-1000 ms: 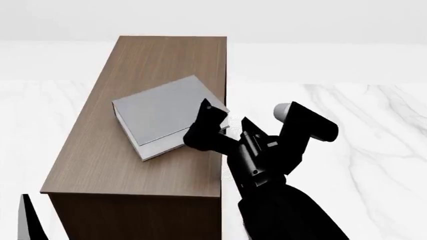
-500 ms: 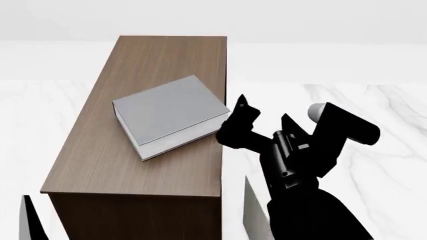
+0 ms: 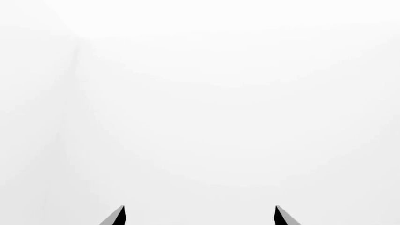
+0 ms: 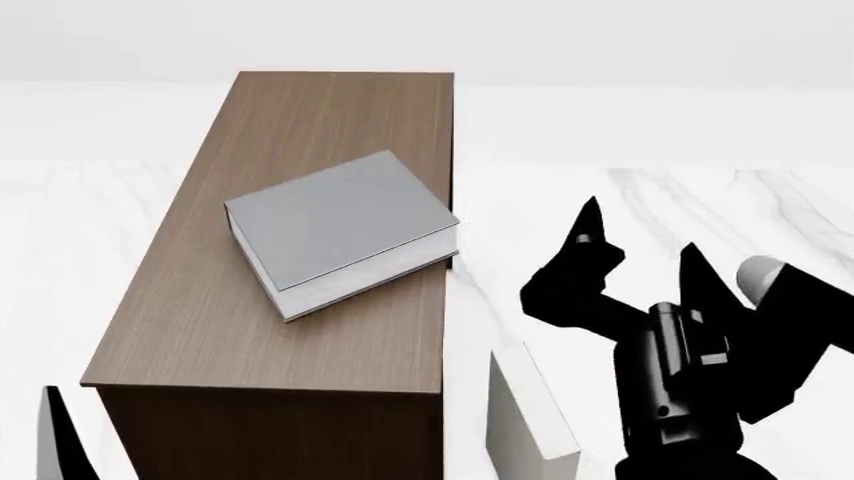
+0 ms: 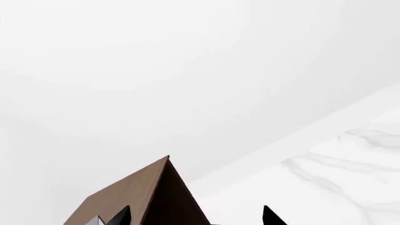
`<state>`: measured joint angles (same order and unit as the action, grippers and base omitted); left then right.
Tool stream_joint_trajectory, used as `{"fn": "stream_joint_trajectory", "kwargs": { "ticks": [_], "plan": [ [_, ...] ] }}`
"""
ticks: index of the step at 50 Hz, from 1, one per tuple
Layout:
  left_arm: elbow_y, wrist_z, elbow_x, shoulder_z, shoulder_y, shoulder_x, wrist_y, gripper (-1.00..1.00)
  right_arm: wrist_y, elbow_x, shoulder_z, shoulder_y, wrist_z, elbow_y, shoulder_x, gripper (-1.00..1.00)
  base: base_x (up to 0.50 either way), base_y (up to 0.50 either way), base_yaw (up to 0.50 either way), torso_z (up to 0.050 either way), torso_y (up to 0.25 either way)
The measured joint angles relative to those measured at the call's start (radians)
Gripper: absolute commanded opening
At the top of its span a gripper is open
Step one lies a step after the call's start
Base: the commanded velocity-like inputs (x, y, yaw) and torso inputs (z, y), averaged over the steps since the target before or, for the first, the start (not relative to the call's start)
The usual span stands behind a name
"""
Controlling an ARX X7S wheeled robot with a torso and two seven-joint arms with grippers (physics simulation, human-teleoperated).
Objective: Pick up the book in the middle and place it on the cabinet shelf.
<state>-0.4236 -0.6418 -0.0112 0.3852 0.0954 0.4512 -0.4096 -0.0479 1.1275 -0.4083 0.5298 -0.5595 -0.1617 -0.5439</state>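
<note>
The dark-grey book (image 4: 340, 232) with white page edges lies flat and askew on the cabinet shelf's brown wood-grain top (image 4: 314, 115), one corner at the right edge. My right gripper (image 4: 638, 232) is open and empty, off to the right of the cabinet and well apart from the book. In the right wrist view the right gripper (image 5: 196, 214) faces a corner of the cabinet shelf (image 5: 128, 193), with a grey sliver of the book (image 5: 96, 221) at the frame's edge. My left gripper (image 3: 200, 213) is open, with only blank white in front of it.
A pale grey-white book (image 4: 527, 425) stands upright just right of the cabinet's near corner, beside my right arm. White marble surface (image 4: 747, 210) stretches on both sides of the cabinet. A dark sliver (image 4: 54, 435) shows at the bottom left.
My right gripper has drawn back to the right, from touching the book's right corner to well clear of the cabinet. The book stays put. The pale book came into view.
</note>
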Motion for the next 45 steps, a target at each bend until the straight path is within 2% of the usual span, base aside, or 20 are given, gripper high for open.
{"fn": "stream_joint_trajectory", "kwargs": {
  "ticks": [19, 29, 38, 45],
  "plan": [
    [0.001, -0.011, 0.021, -0.013, -0.012, 0.001, 0.014, 1.0, 0.202, -0.434, -0.017, -0.184, -0.108, -0.151, -0.022, 1.0, 0.0, 0.0, 0.0, 0.0, 0.0],
    [0.007, -0.022, 0.02, -0.023, -0.014, 0.001, 0.01, 1.0, 0.419, -0.732, -0.022, -0.315, -0.149, -0.14, 0.001, 1.0, 0.0, 0.0, 0.0, 0.0, 0.0],
    [0.006, -0.047, 0.01, -0.054, -0.018, 0.003, -0.003, 1.0, 0.588, -0.933, 0.029, -0.413, -0.214, -0.121, 0.017, 1.0, 0.0, 0.0, 0.0, 0.0, 0.0],
    [0.008, -0.095, -0.001, -0.124, -0.029, 0.008, -0.04, 1.0, 0.689, -1.04, 0.102, -0.456, -0.268, -0.128, 0.017, 1.0, 0.0, 0.0, 0.0, 0.0, 0.0]
  ]
}}
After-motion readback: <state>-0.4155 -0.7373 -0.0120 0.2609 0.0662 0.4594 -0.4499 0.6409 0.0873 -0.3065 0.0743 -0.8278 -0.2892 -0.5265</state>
